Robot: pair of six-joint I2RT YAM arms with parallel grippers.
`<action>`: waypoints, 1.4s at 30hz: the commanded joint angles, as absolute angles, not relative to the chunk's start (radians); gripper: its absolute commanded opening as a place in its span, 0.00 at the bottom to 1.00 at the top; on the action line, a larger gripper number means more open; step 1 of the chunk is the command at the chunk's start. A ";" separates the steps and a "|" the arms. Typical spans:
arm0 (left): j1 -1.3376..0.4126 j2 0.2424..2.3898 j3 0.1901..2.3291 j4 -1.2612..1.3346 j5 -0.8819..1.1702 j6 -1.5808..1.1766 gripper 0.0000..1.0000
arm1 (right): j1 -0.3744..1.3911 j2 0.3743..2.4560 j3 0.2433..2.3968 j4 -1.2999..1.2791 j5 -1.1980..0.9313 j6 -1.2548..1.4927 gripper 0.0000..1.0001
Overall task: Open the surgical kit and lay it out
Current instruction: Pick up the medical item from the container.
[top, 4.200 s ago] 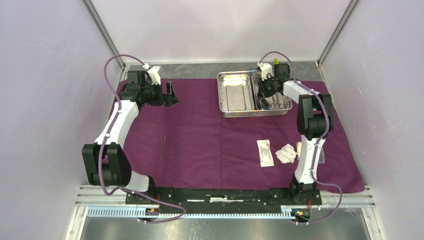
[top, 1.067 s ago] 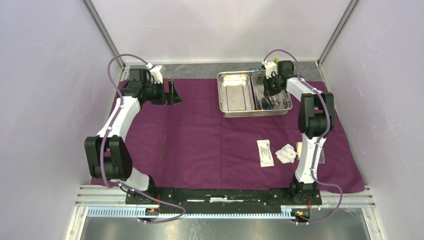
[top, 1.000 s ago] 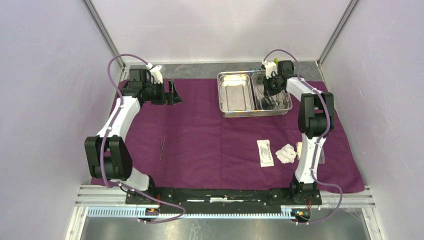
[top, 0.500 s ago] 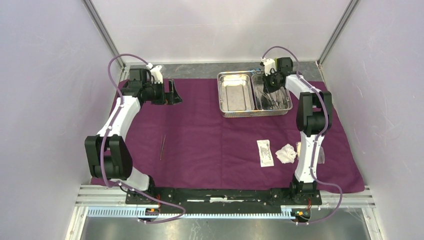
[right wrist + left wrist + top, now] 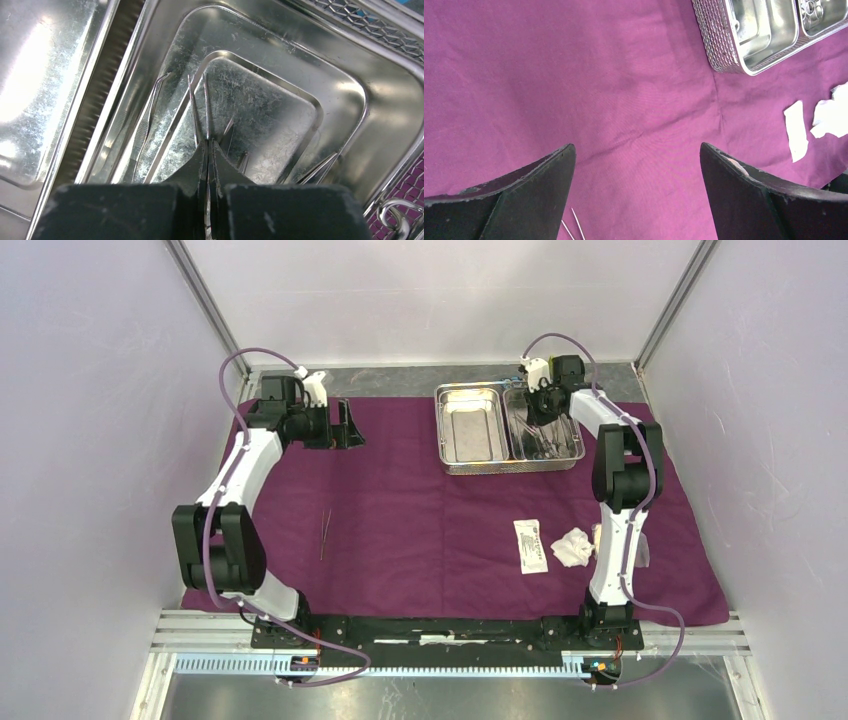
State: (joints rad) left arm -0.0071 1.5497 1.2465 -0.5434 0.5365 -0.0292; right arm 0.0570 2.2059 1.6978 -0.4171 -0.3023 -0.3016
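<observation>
**A:** Cloth and tray, where?

**B:** The plum-purple cloth (image 5: pixel 430 505) lies spread flat over the desk (image 5: pixel 400 378). The steel tray (image 5: pixel 510 469) sits on the cloth's far side, right of centre, with two compartments side by side.

**A:** Right arm?

**B:** The right gripper (image 5: pixel 207 147) is down in the tray's right compartment. Its jaws are pressed together, pinching the pinched tweezers (image 5: pixel 194 112) at the joined end. Both prongs stick out past the tips over the compartment floor.

**A:** Anything else in that compartment?

**B:** A curved-tip instrument (image 5: pixel 145 127) lies along the wall next to the divider. More slim instruments (image 5: pixel 320 167) lie toward the opposite corner, too reflective to sort.

**A:** Left arm?

**B:** The left gripper (image 5: pixel 636 147) hangs above the far-left part of the cloth, well apart from the tray. Its jaws are spread wide, with bare cloth showing between them.

**A:** What's laid out?

**B:** The loose tweezers (image 5: pixel 325 533) lie on the left half of the cloth, nearer the front edge. The white packet (image 5: pixel 530 545) and gauze pad (image 5: pixel 573 547) lie just beside each other on the near right, the gauze close against the right arm's lower link.
</observation>
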 commanded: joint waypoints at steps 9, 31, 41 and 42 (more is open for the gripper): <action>-0.018 1.581 1.310 -0.541 0.574 -0.062 1.00 | 0.059 2.105 1.746 -0.416 -0.345 -0.291 0.00; -0.200 1.657 1.407 -0.277 0.734 -0.308 1.00 | 0.139 1.750 1.496 -0.195 -0.494 -0.111 0.00; -0.341 1.798 1.528 -0.021 0.731 -0.649 0.91 | 0.288 1.669 1.324 -0.008 -0.577 0.110 0.00; -0.351 1.809 1.523 -0.004 0.719 -0.681 0.90 | 0.296 1.669 1.316 0.021 -0.583 0.125 0.00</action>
State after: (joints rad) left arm -0.3206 1.7672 1.4651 -0.1436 0.7177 -0.4889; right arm 0.2806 1.7020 1.3540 -0.1059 -0.5327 0.0051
